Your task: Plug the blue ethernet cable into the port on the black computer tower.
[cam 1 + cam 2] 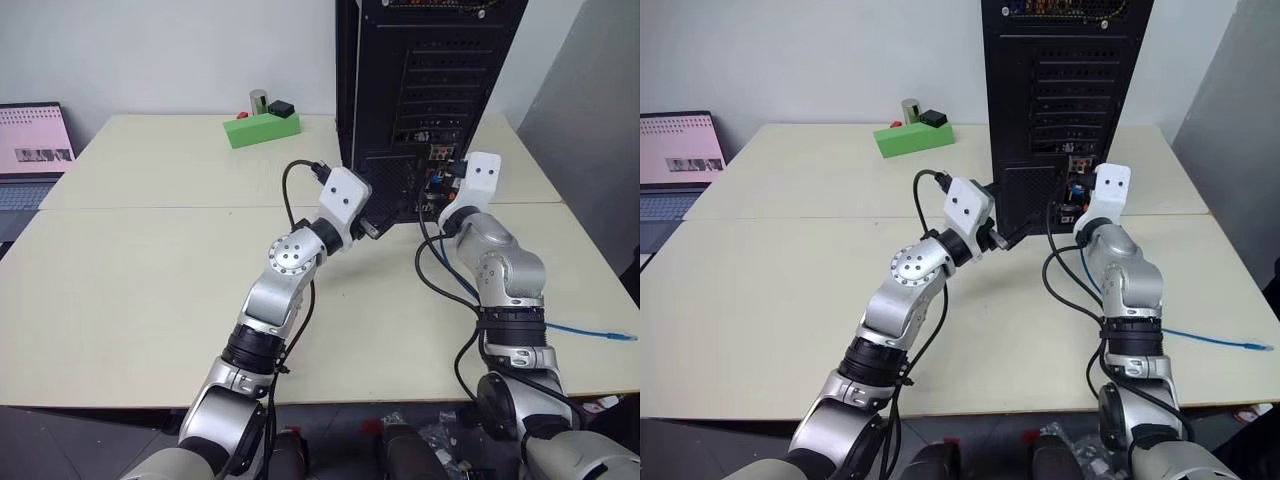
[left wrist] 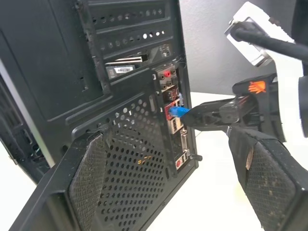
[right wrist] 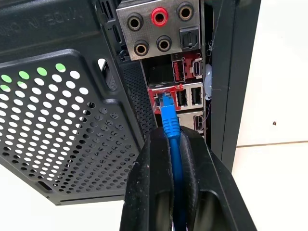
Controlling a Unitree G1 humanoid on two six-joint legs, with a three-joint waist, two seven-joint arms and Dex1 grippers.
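Note:
The black computer tower (image 1: 430, 80) stands at the table's far side, its rear panel facing me. My right gripper (image 3: 175, 144) is shut on the blue ethernet cable (image 3: 169, 126) just behind its plug. The plug's tip sits at the mouth of the red-framed port (image 3: 163, 91), below the round audio jacks; how deep it sits I cannot tell. The cable's slack runs over the table to the right (image 1: 590, 330). My left gripper (image 1: 372, 226) is open beside the tower's lower mesh grille (image 2: 139, 159), its fingers (image 2: 91, 187) in the air short of the mesh, and it holds nothing.
A green block (image 1: 262, 128) with small parts on it lies at the back of the table, left of the tower. A laptop (image 1: 30, 150) stands off the table's left edge. Black arm cables (image 1: 432, 262) hang in loops from the right arm.

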